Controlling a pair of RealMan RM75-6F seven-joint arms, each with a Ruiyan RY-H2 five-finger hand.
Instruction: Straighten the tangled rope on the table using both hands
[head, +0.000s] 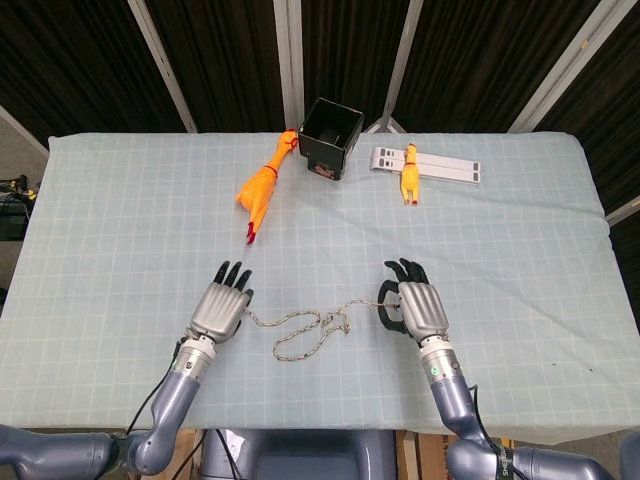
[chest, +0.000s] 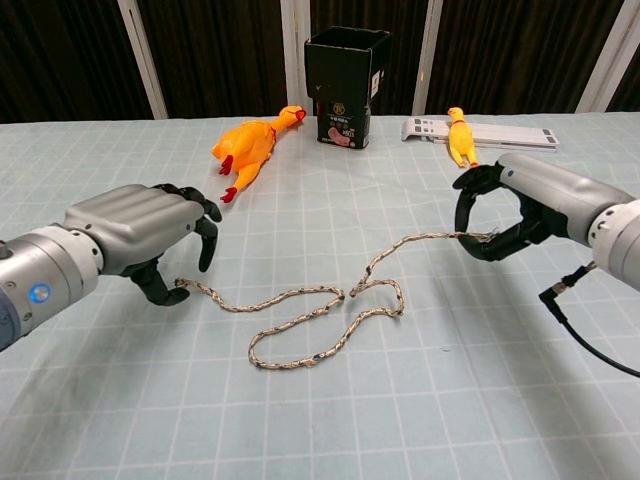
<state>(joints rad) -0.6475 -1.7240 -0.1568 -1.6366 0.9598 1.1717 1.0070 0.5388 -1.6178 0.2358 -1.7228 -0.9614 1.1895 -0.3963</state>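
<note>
Braided tan rope (chest: 318, 322) lies looped on the checked tablecloth (head: 520, 260), near its front edge, between both hands. Right hand (chest: 508, 205) pinches one rope end, lifting it slightly. Left hand (chest: 150, 238) hovers at the other end, fingers curled downward but apart, gripping nothing. Two yellow rubber chickens (head: 260, 190) flank a black box (head: 331, 137) behind.

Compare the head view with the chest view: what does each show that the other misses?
Only the head view shows the whole pale checked tablecloth to its edges, the open top of the black square box, and both forearms.

Only the chest view shows the braided beige rope rising off the cloth into the right hand, and the left hand's fingers curled beside its free end.

Both show the large orange rubber chicken, the small yellow chicken and the left hand.
</note>
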